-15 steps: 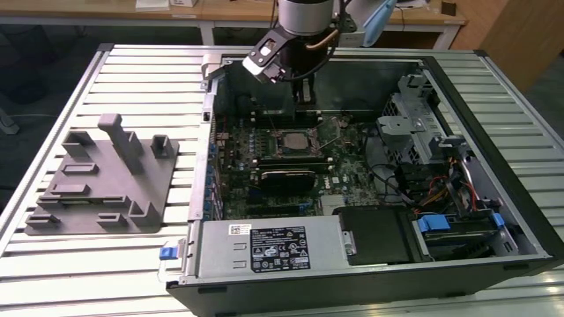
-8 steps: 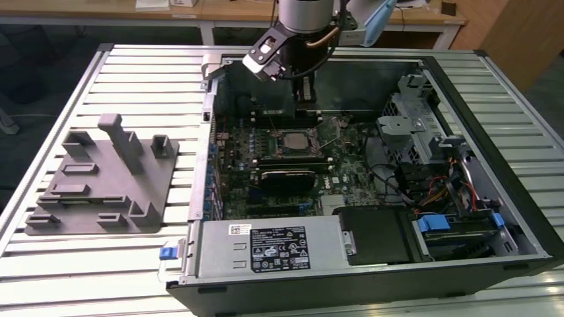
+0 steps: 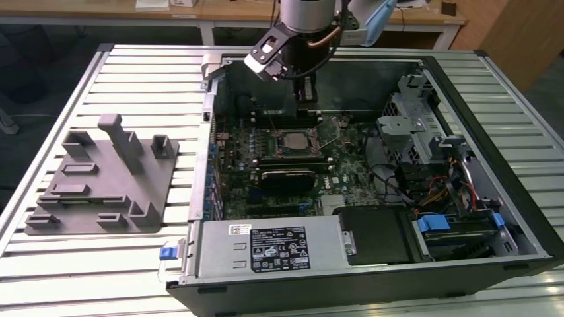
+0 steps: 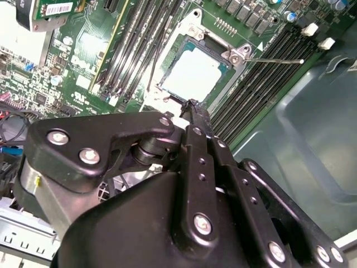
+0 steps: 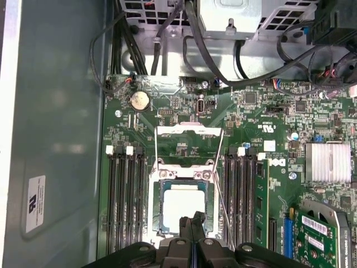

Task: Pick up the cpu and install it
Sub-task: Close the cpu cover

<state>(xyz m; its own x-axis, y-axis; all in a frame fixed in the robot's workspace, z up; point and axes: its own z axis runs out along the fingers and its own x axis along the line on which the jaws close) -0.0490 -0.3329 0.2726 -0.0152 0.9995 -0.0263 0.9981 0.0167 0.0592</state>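
The tool point(image 5: 192, 219) has its two fingers pressed together, tip against tip, with nothing held between them; both wrist views show the black fingers meeting in one narrow seam point(image 4: 191, 105). In the exterior view the tool point(image 3: 306, 98) hangs from the arm inside the far half of an open computer case point(image 3: 352, 287).

The cpu point(image 5: 178, 200) lies flat in its socket point(image 5: 157, 212), pale metal top upward, directly beneath the tool's tips. In both wrist views the tips overlap one edge of the cpu point(image 4: 192, 75). Whether they touch it, I cannot tell. In the exterior view the cpu point(image 3: 286, 141) shows just to the near side of the tool.

The socket's metal load frame point(image 5: 188, 131) stands folded open beside the cpu, and the thin wire lever point(image 5: 222, 167) is swung free. Rows of black memory slots point(image 5: 125, 201) flank the socket on both sides of the green motherboard point(image 3: 348, 168).

A power supply point(image 3: 264, 247) fills the case's near edge. On the slatted table point(image 3: 141, 72), at the exterior view's left and close beside the case, sits a grey fixture point(image 3: 102, 181) with upright posts.
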